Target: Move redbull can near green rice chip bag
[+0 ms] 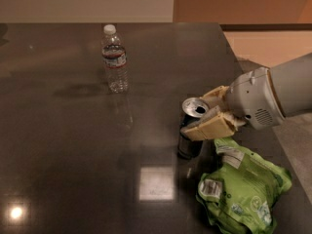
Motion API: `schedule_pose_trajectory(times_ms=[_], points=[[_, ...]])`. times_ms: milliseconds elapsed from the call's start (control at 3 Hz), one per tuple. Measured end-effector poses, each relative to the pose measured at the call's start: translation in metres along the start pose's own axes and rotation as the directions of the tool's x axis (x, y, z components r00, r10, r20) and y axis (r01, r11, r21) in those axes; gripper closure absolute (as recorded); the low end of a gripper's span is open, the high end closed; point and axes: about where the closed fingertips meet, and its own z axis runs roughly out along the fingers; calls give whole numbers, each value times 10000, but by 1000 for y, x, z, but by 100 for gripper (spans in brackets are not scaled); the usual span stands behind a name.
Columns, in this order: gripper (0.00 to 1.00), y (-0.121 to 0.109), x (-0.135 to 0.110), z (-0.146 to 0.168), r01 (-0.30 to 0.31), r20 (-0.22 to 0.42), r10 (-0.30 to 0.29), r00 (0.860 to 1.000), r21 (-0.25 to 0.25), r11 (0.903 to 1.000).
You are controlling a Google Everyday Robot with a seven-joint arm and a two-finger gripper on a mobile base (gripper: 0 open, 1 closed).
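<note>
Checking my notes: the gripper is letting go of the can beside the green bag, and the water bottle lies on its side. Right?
No. The camera view shows the bottle standing upright. The gripper is indeed letting go of the can beside the bag.
</note>
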Motion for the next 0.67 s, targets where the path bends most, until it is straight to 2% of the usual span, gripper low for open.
schedule_pose_trajectory(times_ms=[667], points=[[12,-2,5,7,-2,-128,-1,9999,-224,9997]])
